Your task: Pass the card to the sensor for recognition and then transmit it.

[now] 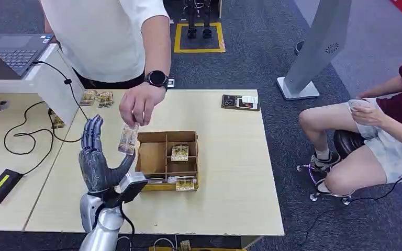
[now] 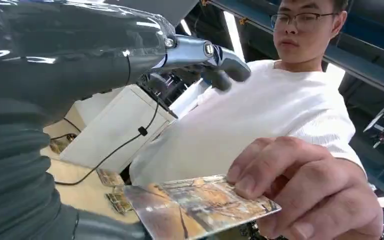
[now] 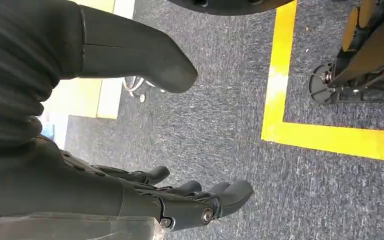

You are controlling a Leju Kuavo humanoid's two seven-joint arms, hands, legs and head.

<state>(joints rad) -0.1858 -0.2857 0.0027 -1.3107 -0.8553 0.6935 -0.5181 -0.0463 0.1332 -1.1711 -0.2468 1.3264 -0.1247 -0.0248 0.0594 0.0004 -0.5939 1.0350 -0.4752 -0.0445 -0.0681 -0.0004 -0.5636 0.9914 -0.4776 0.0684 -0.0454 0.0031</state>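
My left hand (image 1: pixel 97 159) is raised over the table with its fingers straight up and its thumb out to the side. A person's hand (image 1: pixel 138 104) pinches the top of a patterned card (image 1: pixel 128 138) just beside my thumb. In the left wrist view the person's fingers (image 2: pixel 305 192) grip one end of the card (image 2: pixel 200 205), my fingers (image 2: pixel 200 55) stand well off it, and its other end lies close to my palm. My right hand (image 3: pixel 180 200) hangs over the grey floor, fingers loosely apart and holding nothing. A flat black sensor (image 1: pixel 239 102) lies at the table's far edge.
A wooden compartment box (image 1: pixel 159 137) with more cards in it stands just right of my left hand. Loose cards (image 1: pixel 97 98) lie at the far left of the table. A cable (image 1: pixel 29 133) and a black device (image 1: pixel 0 185) are on the left. A seated person (image 1: pixel 377 130) is at the right.
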